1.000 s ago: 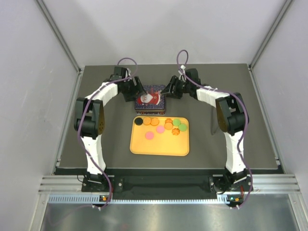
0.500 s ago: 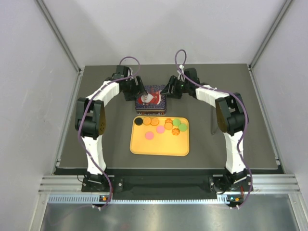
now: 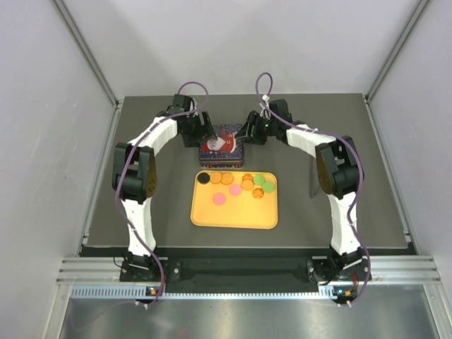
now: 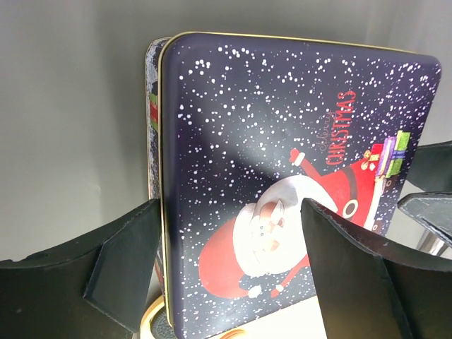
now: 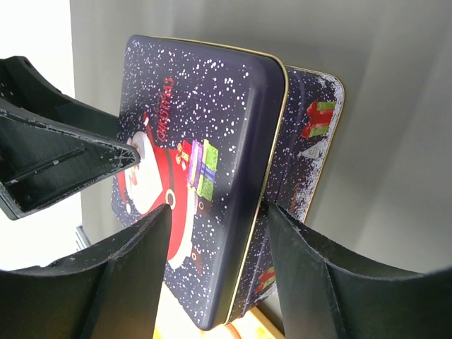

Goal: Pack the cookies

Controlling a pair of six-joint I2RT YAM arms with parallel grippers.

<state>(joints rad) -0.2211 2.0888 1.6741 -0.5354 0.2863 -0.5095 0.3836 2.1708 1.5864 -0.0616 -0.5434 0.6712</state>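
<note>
We see the cookies (image 3: 235,185) lying on a yellow tray (image 3: 233,215) in the middle of the dark table (image 3: 339,212). They sit in a bunch along the far side of the tray. Most are orange, some are pink and green, and one black cookie (image 3: 203,178) lies at the far left corner. Just behind the tray is a blue tin (image 3: 221,145) with a Santa picture and snow dots on its lid (image 4: 282,176). The lid is on the tin, but it does not line up with the box under it, so a strip of the box peeks out at one side. Both arms reach over the tin, one from each side. The left gripper (image 4: 232,212) has its fingers spread wide. One finger is past the edge of the tin and the other is over the Santa picture. The right gripper (image 5: 219,212) has its fingers spread too, and the edge of the lid runs between them. We cannot tell if any finger touches the tin. No cookie is in either gripper.
</note>
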